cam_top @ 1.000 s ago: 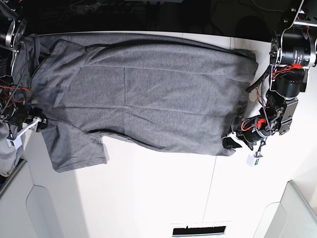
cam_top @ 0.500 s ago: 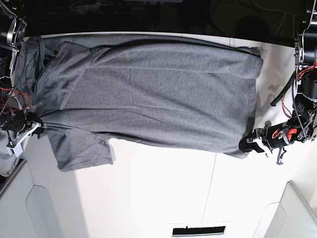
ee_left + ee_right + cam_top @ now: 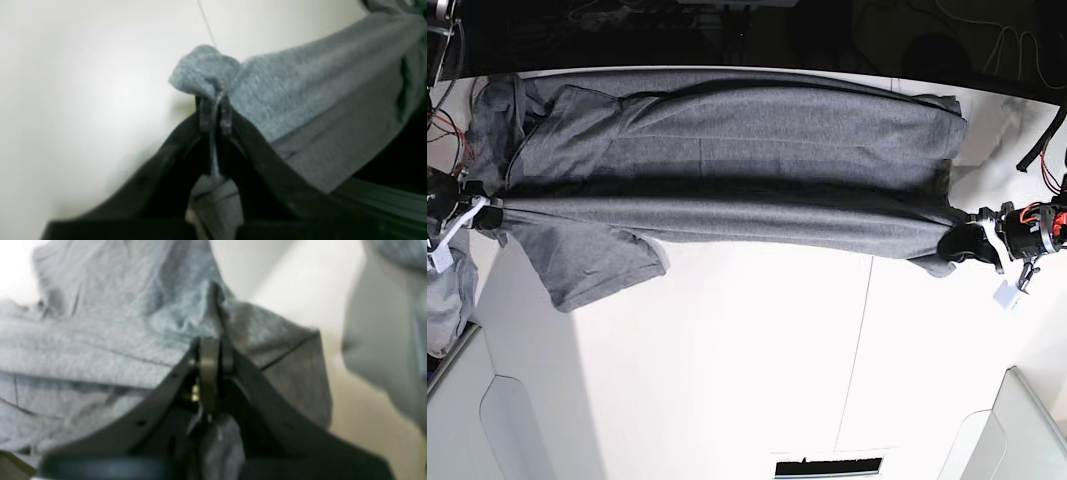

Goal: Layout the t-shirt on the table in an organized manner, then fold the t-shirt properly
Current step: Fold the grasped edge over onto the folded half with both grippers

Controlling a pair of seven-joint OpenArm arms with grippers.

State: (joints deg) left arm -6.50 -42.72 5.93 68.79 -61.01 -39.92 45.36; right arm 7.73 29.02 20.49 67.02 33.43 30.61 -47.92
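The heather grey t-shirt (image 3: 727, 150) lies across the back of the white table (image 3: 747, 360). Its near edge is pulled into a taut raised line between both grippers, and one sleeve (image 3: 597, 265) hangs forward. At the view's right my left gripper (image 3: 972, 243) is shut on the hem corner. The left wrist view shows that gripper (image 3: 215, 113) pinching a bunched corner of the t-shirt (image 3: 300, 100) above the table (image 3: 83, 83). At the view's left my right gripper (image 3: 487, 215) is shut on the shoulder end. The right wrist view shows it (image 3: 210, 350) clamped on puckered t-shirt fabric (image 3: 100, 350).
Light grey rounded bins sit at the front left (image 3: 487, 420) and front right (image 3: 1027, 420) corners. Paler bunched cloth (image 3: 447, 310) hangs at the left edge. A thin dark seam (image 3: 857, 350) crosses the table. A dark slot (image 3: 827, 465) sits at the front edge.
Both grippers closed on the shirt's near edge, moved outward and lifted. The edge went from a slack curve to a straight taut line, casting a shadow over the body.
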